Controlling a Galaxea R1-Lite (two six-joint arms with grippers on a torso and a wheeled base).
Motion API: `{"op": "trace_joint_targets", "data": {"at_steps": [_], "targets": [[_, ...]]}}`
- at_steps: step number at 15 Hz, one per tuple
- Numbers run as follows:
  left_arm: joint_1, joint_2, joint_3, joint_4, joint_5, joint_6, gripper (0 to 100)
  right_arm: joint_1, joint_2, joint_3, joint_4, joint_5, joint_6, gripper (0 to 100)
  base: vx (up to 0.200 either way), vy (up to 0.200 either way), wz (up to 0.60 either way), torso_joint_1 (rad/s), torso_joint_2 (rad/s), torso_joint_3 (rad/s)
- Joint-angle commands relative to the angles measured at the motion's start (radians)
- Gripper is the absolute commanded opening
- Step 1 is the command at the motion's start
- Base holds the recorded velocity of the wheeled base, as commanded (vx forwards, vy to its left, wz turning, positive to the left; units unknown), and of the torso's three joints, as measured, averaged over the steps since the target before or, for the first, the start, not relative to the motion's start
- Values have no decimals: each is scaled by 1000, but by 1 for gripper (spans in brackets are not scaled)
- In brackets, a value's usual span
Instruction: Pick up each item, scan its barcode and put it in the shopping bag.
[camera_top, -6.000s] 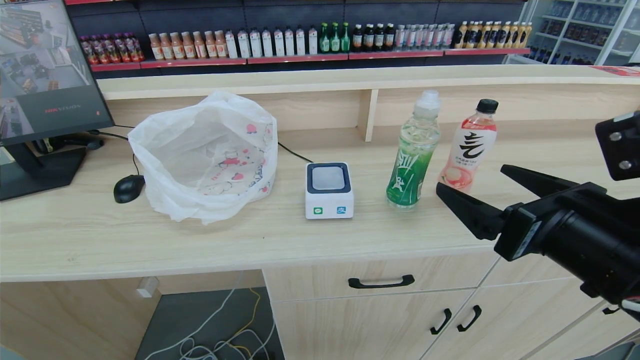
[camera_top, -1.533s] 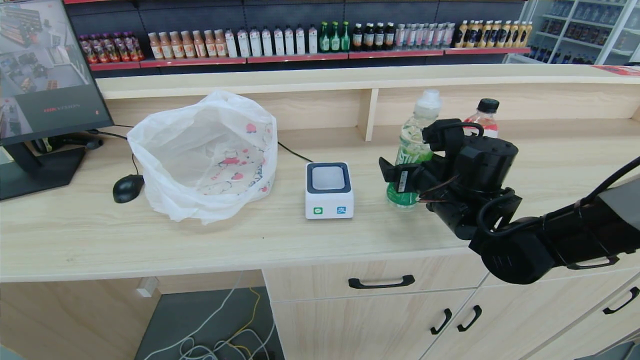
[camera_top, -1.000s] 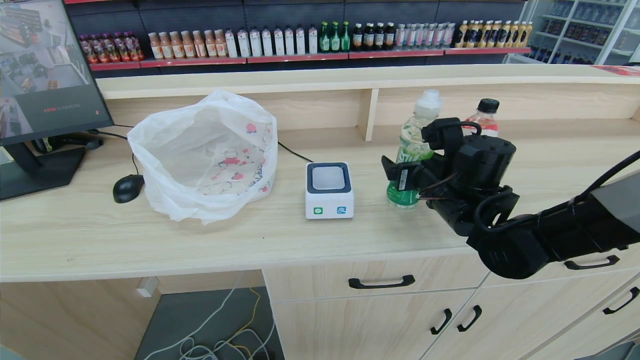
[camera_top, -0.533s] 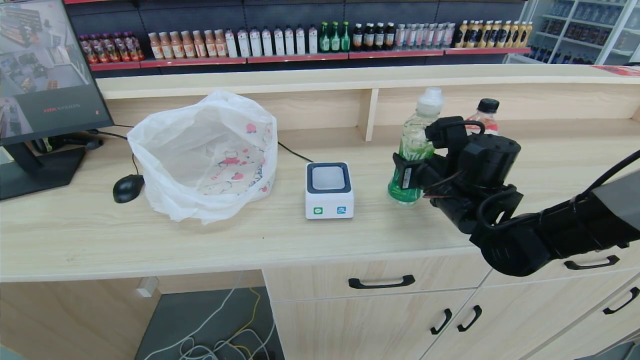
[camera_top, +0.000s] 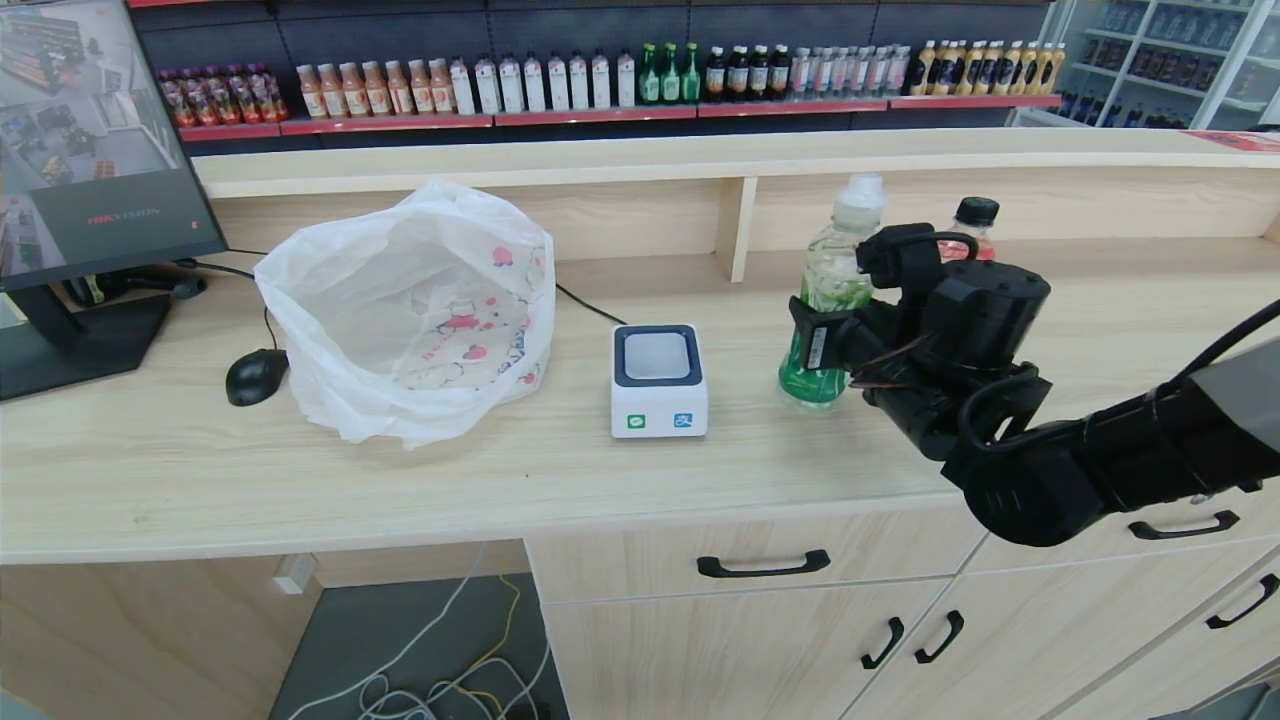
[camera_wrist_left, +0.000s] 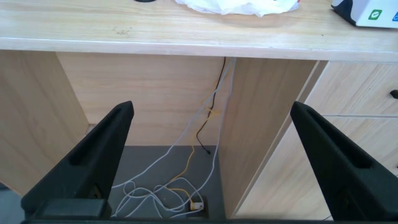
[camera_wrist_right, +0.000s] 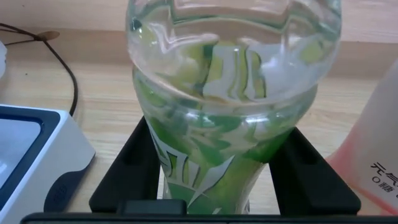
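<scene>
A clear bottle with a green label (camera_top: 829, 290) stands just right of the white barcode scanner (camera_top: 657, 380) on the wooden counter. My right gripper (camera_top: 818, 345) is shut on its lower body; in the right wrist view the green bottle (camera_wrist_right: 230, 124) sits between the two black fingers (camera_wrist_right: 127, 171) of the gripper (camera_wrist_right: 224, 180). A pink-labelled bottle (camera_top: 968, 222) stands behind my arm, mostly hidden. The white shopping bag (camera_top: 410, 310) gapes open left of the scanner. My left gripper (camera_wrist_left: 211, 155) hangs open in front of the counter edge, holding nothing.
A monitor (camera_top: 80, 130) and a black mouse (camera_top: 256, 376) sit at the counter's left end. A raised ledge (camera_top: 700, 150) with a divider runs along the back. Cables (camera_wrist_left: 186, 186) hang under the counter, with drawers (camera_top: 760, 565) on the right.
My right arm came in from the right with its gripper open and shut on the green bottle. In the last half second the bottle has shifted slightly up and to the right.
</scene>
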Motion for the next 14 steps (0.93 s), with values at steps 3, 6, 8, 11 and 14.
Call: {"op": "trace_joint_targets", "data": {"at_steps": [3, 6, 8, 11, 14], "targets": [[-2, 0, 0, 0, 0, 0, 100, 1, -29, 3, -1, 0, 0, 0, 0, 0, 0, 0, 0, 0], [0, 0, 0, 0, 0, 0, 100, 2, -61, 9, 0, 0, 1, 0, 0, 0, 0, 0, 0, 0], [0, 0, 0, 0, 0, 0, 100, 7, -73, 10, 0, -1, 3, 0, 0, 0, 0, 0, 0, 0], [-2, 0, 0, 0, 0, 0, 100, 11, -108, 27, 0, -5, 4, 0, 0, 0, 0, 0, 0, 0], [-2, 0, 0, 0, 0, 0, 100, 13, -159, 69, 2, -5, 4, 0, 0, 0, 0, 0, 0, 0]]}}
